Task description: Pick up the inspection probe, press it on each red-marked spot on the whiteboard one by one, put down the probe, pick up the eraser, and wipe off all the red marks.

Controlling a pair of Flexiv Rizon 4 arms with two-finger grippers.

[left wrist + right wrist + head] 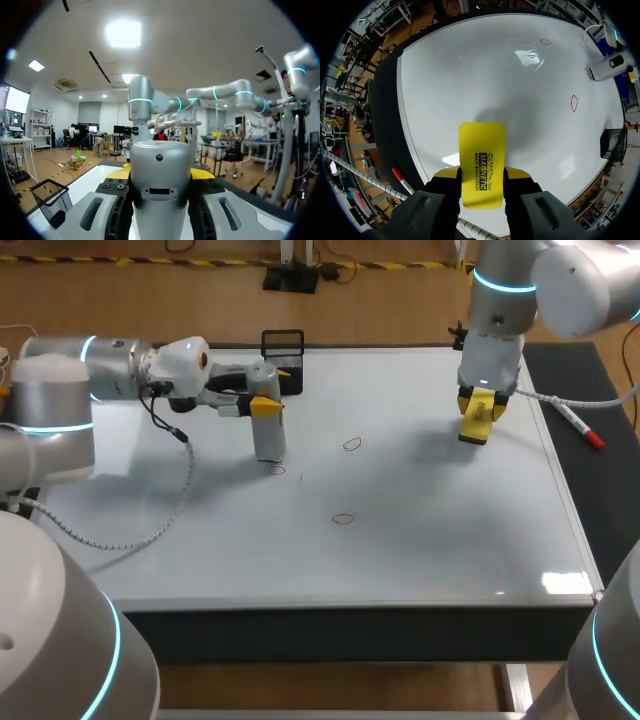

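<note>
The left gripper (pixel 264 404) was clamped on the upright probe (pixel 270 440). Its foot stood at, perhaps touching, a red mark (pixel 275 470) toward the whiteboard's (pixel 430 550) left edge. Pressing well meant going straight down, centred on the ring, gently. The right gripper (pixel 482 173) gripped the eraser (pixel 482 155) above the far right corner.

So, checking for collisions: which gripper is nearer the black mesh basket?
Left. The left gripper, holding the probe, is close by the basket; the right gripper, holding the eraser, is far off across the whiteboard.
</note>
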